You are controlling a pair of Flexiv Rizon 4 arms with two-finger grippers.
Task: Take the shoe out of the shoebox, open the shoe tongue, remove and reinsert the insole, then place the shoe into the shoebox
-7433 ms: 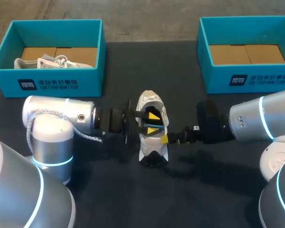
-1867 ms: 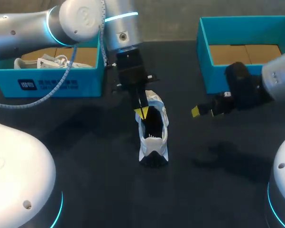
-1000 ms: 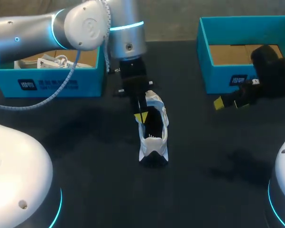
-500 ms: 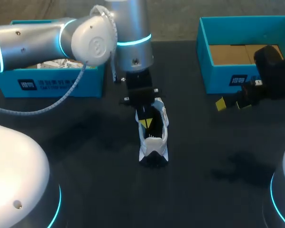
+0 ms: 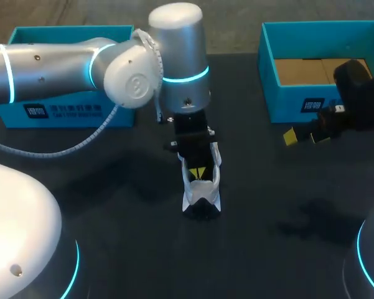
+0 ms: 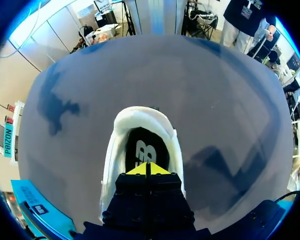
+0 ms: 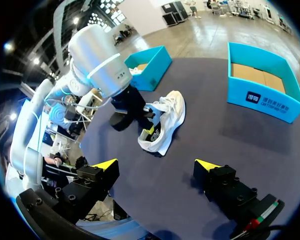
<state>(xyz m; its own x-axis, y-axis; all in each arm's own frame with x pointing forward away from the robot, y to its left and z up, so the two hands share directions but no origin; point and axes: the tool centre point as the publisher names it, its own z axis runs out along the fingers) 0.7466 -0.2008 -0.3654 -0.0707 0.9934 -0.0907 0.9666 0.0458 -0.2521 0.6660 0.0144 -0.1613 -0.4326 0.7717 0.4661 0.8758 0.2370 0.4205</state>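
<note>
A white shoe (image 5: 194, 192) stands upright in the middle of the dark table, its mouth spread wide. My left arm comes across from the left, and its gripper (image 5: 198, 172) points down into the shoe. In the left wrist view that gripper (image 6: 146, 169) is shut, its yellow tips pressed together just over the black insole (image 6: 142, 150) inside the shoe (image 6: 116, 150). I see nothing pinched between the tips. My right gripper (image 5: 302, 136) hangs open over the table to the right of the shoe, in front of the right box. In its own view the right gripper (image 7: 156, 164) holds nothing, with the shoe (image 7: 172, 112) well ahead.
Two teal shoeboxes stand at the back. The left shoebox (image 5: 62, 109) is partly covered by my left arm and holds something white (image 7: 138, 70). The right shoebox (image 5: 323, 103) shows only a cardboard floor. The dark table (image 5: 124, 237) lies bare in front of the shoe.
My left arm has swung round and its shut gripper has turned nearly a quarter turn, almost in place at the shoe's opening. The right arm has risen and moved away from the shoe.
</note>
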